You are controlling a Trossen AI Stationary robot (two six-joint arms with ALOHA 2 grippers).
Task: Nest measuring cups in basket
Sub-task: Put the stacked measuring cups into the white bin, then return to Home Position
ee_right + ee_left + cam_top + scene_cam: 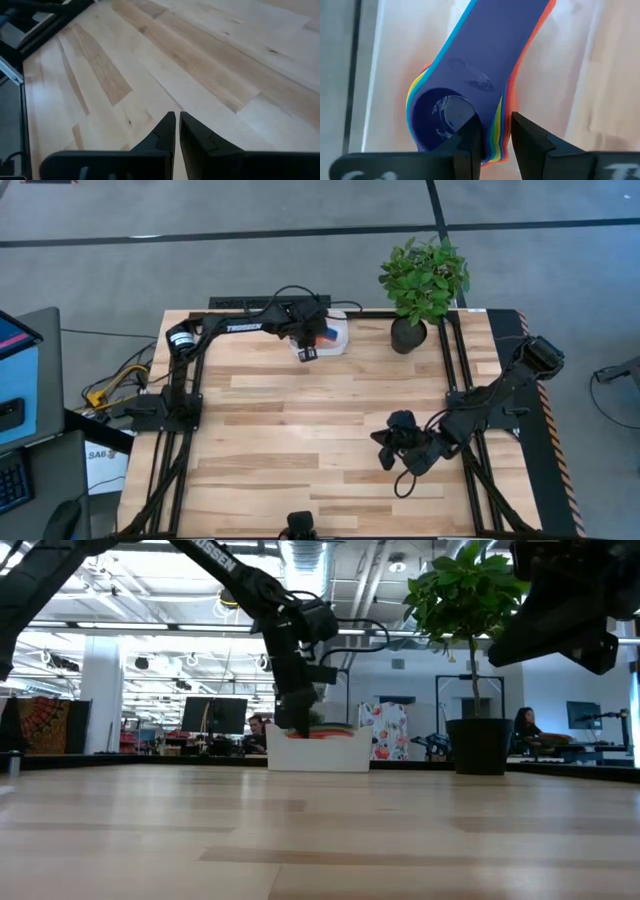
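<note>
The measuring cups point(490, 55) lie nested in one stack, the dark blue one on top, with yellow, green, light blue, orange and red edges showing around it. The stack is inside the white basket point(340, 330), which stands at the table's far edge and also shows in the low view point(318, 752). My left gripper point(496, 122) reaches down into the basket point(560, 60) and is part open around the stack's bowl end; in the high view it point(306, 348) is at the basket's near left side. My right gripper point(177, 116) is shut and empty above the bare table at the near right point(383, 452). My left gripper has one finger point(467, 140) inside the dark blue cup's bowl and the other point(530, 142) outside the stack. The nested walls of the bowls point(495, 145) are between them. The fingers come from above, pointing down. The stack lies in the basket with the handles pointing away from the fingers.
A black plant pot point(408, 335) with a green plant stands to the right of the basket at the far edge; it also shows in the low view point(478, 745). Black frame rails run along the table's left and right sides. The wooden tabletop point(300, 430) lies between the arms.
</note>
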